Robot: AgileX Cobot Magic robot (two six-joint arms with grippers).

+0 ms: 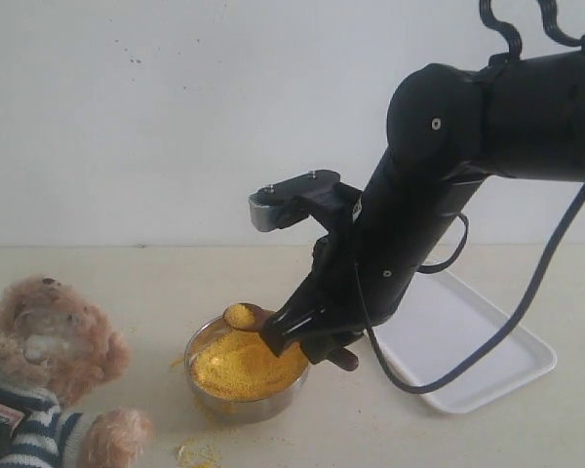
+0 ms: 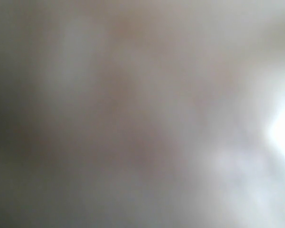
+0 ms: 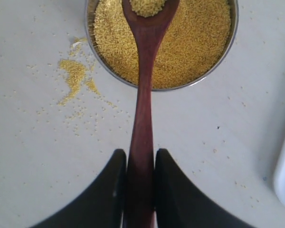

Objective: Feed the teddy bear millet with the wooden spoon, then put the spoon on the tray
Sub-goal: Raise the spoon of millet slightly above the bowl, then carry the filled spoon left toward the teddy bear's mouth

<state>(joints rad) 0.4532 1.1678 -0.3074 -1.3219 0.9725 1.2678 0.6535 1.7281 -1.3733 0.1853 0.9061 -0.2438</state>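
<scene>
Now: wooden spoon loaded over the steel bowl, R jaws clamped on it.
Ext view: we see a small heap of millet on the spoon tip, more filling the bowl on the tabletop; teddy bear at far left, tray to the right, partly behind the arm. L wrist view: all blur, so we can't tell the L jaws' state. R wrist view: R jaws pinch the spoon handle from both sides; spilled grains lie beside the bowl.
</scene>
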